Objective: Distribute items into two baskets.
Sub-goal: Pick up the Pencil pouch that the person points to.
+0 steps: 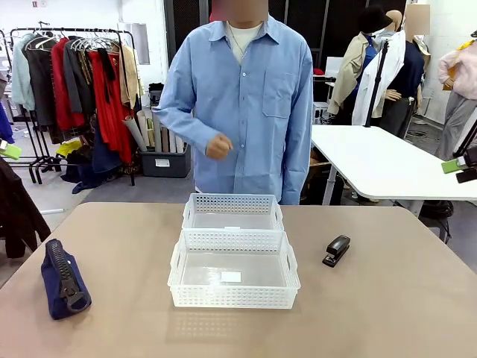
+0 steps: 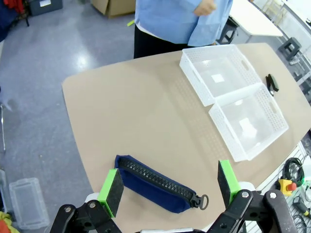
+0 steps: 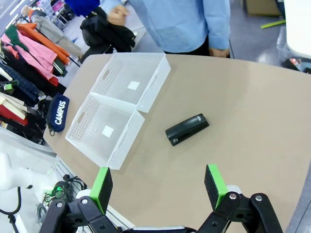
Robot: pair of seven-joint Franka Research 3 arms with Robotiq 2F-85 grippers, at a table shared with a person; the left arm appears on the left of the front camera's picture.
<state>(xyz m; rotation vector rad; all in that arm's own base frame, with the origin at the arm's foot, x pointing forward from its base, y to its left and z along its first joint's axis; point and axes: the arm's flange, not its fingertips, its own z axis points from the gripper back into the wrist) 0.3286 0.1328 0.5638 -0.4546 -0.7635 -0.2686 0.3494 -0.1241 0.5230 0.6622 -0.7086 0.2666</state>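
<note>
Navy pouch point(image 1: 65, 280) lies near the table's point(image 1: 387, 313) left edge, zip up. Black stapler point(image 1: 337, 250) sits toward the right edge, just right of the near basket point(image 1: 232, 297). The near basket and far basket point(image 1: 232, 203) touch mid-table. Left gripper point(image 2: 168, 183) and right gripper point(image 3: 158, 184) hang with jaws wide, holding nothing.

The left gripper point(image 2: 169, 182), seen from its own wrist, is angling downward with its green-padded fingers point(image 2: 111, 191) standing fully apart, gripping nothing. The right gripper point(image 3: 158, 184) is mirroring that pose, its fingers point(image 3: 214, 183) likewise spreading wide above black linkages.
</note>
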